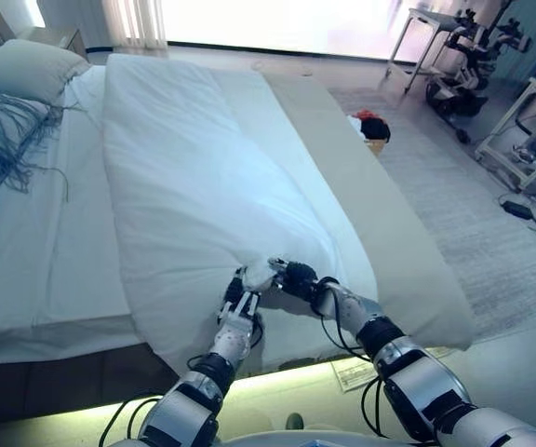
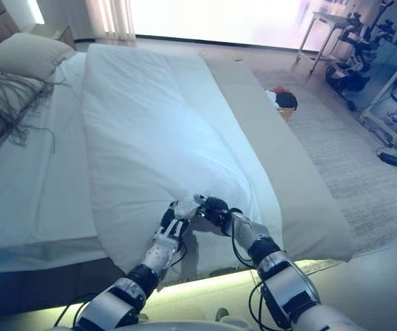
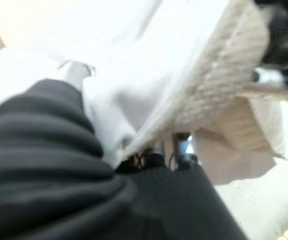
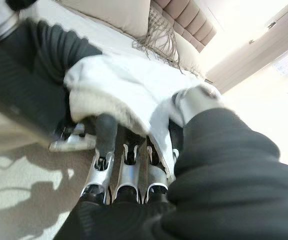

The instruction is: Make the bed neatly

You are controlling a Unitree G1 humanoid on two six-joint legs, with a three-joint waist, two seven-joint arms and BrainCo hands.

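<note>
The white duvet [image 1: 203, 186] lies folded in a long band down the middle of the bed [image 1: 54, 279], running from the upper middle of the frame to the lower middle, with a bare strip of sheet to its left and a beige blanket [image 1: 380, 233] showing along its right side. Both hands meet at the lower middle of the head views, at the duvet's near corner, where the cloth is bunched into a small peak. The right hand [image 1: 296, 277] has its fingers [image 4: 106, 132] curled under and its thumb over a wad of white cloth and beige edging, so it is pinching the corner. The left hand [image 1: 240, 300] sits just beside it with cloth draped over it; its own wrist view shows fabric gathered against the palm, and it appears to be clamped on the same corner. A pillow [image 1: 26, 70] and a fringed throw [image 1: 7, 130] lie at the upper left; a low basket of clothes [image 1: 372, 130] sits on the rug at the upper right. The main risk, as I judge it, is that both hands hold one point: pulling from there would drag the duvet into a diagonal ridge rather than spreading it flat, and it could pull the beige blanket askew since both layers seem caught together. The thin pinch could also slip under load, dropping the corner off the bed's near side.
</note>
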